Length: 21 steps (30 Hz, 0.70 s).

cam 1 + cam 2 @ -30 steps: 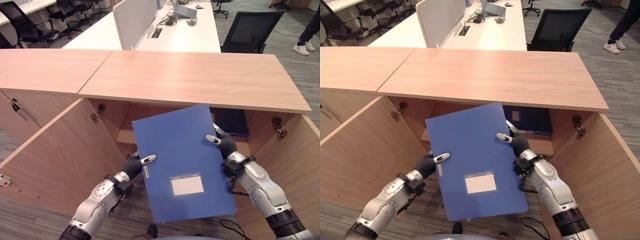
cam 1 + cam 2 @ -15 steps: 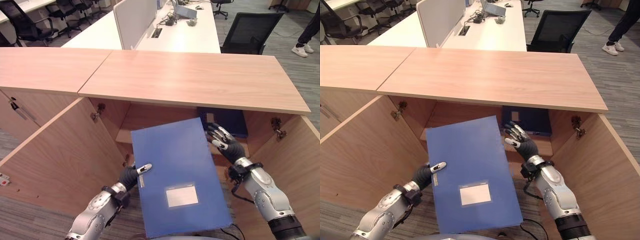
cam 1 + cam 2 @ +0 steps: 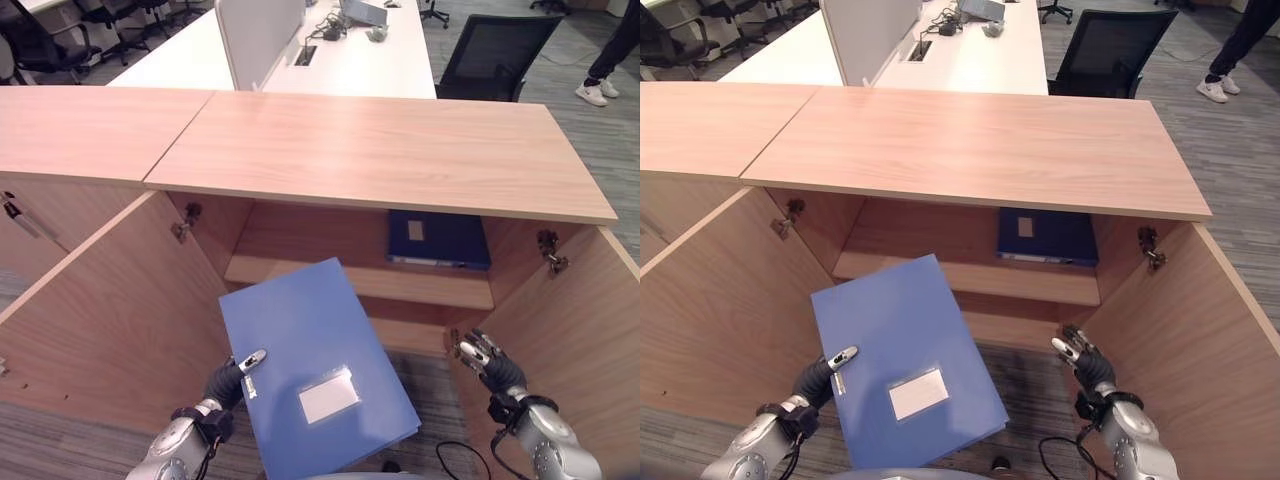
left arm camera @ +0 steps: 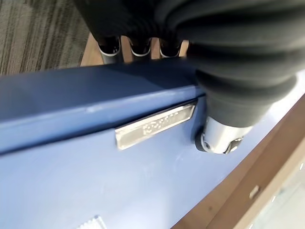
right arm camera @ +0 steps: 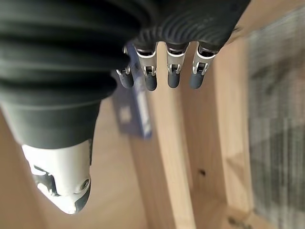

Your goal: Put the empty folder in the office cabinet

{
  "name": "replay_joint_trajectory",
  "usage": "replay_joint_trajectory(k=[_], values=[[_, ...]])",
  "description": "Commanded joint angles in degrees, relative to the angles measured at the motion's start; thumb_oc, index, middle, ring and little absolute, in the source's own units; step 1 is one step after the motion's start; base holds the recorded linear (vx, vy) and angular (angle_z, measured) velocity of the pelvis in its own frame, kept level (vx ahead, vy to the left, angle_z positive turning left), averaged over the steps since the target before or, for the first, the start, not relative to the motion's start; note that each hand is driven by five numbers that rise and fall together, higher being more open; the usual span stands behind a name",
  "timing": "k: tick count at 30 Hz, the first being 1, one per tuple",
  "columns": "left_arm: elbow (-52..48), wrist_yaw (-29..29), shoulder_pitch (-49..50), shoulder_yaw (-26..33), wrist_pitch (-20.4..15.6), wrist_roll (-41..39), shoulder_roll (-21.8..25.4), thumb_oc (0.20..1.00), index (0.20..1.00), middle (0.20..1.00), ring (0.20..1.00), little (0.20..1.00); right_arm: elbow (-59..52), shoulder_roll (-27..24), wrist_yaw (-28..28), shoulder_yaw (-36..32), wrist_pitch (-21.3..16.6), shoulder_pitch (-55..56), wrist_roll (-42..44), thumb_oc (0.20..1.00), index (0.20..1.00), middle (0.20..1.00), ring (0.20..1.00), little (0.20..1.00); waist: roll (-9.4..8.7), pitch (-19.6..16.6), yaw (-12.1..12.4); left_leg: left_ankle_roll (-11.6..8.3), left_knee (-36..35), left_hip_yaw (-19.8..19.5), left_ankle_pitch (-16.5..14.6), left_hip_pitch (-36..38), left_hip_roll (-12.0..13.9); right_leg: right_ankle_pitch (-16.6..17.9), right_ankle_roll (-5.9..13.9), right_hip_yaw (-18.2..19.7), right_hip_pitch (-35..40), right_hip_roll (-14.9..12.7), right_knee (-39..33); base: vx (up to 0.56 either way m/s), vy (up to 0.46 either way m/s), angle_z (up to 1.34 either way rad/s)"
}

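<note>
Wood all round: cabinet (image 3: 380, 150) open at the front, left door (image 3: 100, 310) and right door (image 3: 580, 330) swung out to either side, shelf (image 3: 340, 282) across the inside with a dark folder (image 3: 438, 240) on its right part.

Blue folder (image 3: 315, 370) out in front of the opening, below shelf level, tilted, not yet inside. Pinched at its left edge by the left robot hand (image 3: 232, 375), thumb on the cover, fingers (image 4: 138, 45) curled under the edge. Right robot hand (image 3: 485, 358) well apart from it, near the right door, fingers straight and holding nothing.

Likely to sag or swing on one-edge support alone; could slip out of the pinch and drop to the floor (image 3: 60, 440). Could catch a far corner on the shelf lip or the left door if pushed in at this tilt. Could knock the dark folder if steered too far right. Safer levelled first, with a second grip from the right.
</note>
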Motion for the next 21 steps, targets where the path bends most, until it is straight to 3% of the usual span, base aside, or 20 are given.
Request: replay_joint_trajectory(k=[1,7,11,13,15,17,21], values=[[-2.8,-0.1,-2.4,2.5,-3.2,-1.2,0.7,0.200,0.200,0.200,0.200,0.200,-0.5,0.4,0.2,-0.9,-2.7,-3.5,0.4,1.000,1.000,1.000,1.000,1.000,-2.49,0.9,0.8,-0.32,1.2,-0.3,-6.7,2.3,1.6,-2.2,4.30,3.4,-3.7,-4.4,5.9,-0.03,0.070,-0.06],[-0.5,2.3,-4.3,2.5,-4.4,-0.6,-1.7,0.200,0.200,0.200,0.200,0.200,3.8,2.4,-0.6,-0.1,-2.8,-3.0,0.3,1.000,1.000,1.000,1.000,1.000,-2.85,1.8,-0.1,0.55,1.4,0.5,-6.9,1.6,0.7,-1.8,5.03,4.7,-5.9,-5.1,7.7,-0.03,0.068,-0.11],[0.3,4.1,-6.0,1.8,-5.1,-0.7,-3.2,0.200,0.200,0.200,0.200,0.200,7.3,3.3,-1.2,1.5,-2.9,-4.1,-0.9,1.000,1.000,1.000,1.000,1.000,-2.93,2.8,-0.4,2.11,1.8,1.8,-7.7,1.7,-0.5,-1.6,6.18,6.5,-9.4,-6.2,13.4,-0.02,0.138,-0.20],[0.3,4.7,-6.2,1.6,-5.2,-0.6,-3.6,0.200,0.200,0.200,0.200,0.200,8.4,3.9,-1.7,1.4,-3.0,-4.0,-0.6,1.000,1.000,1.000,1.000,1.000,-2.92,3.7,-0.7,3.00,2.2,2.0,-8.2,2.5,-1.2,1.0,7.02,8.3,-12.4,-7.0,19.4,0.00,0.146,-0.14],[0.2,5.7,-6.2,1.9,-5.6,-0.4,-3.7,0.200,0.200,0.200,0.200,0.200,9.6,4.0,-2.2,2.1,-2.9,-5.2,-1.1,1.000,1.000,1.000,1.000,1.000,-2.80,5.7,-1.1,4.06,2.6,3.3,-8.4,3.1,-1.6,7.6,8.51,9.8,-17.0,-7.2,26.6,-0.09,0.134,-0.25],[0.6,5.7,-6.1,2.2,-5.6,-0.4,-4.3,0.200,0.200,0.200,0.200,0.200,10.4,4.4,-2.2,2.7,-3.0,-5.7,-1.4,1.000,1.000,1.000,1.000,1.000,-1.71,6.1,-0.6,4.14,2.9,4.0,-8.8,3.0,-0.6,6.0,8.62,9.2,-20.0,-6.9,30.5,0.00,0.073,-0.35],[2.1,6.2,-6.6,2.2,-6.2,-0.1,-4.9,0.200,0.200,0.200,0.200,0.200,11.4,4.2,-2.6,3.1,-3.2,-6.1,-1.4,1.000,1.000,1.000,1.000,1.000,-1.77,5.9,-1.2,3.58,2.4,3.7,-9.6,4.5,-0.8,2.0,7.14,7.6,-19.9,-5.2,24.9,0.14,-0.009,-0.19]])
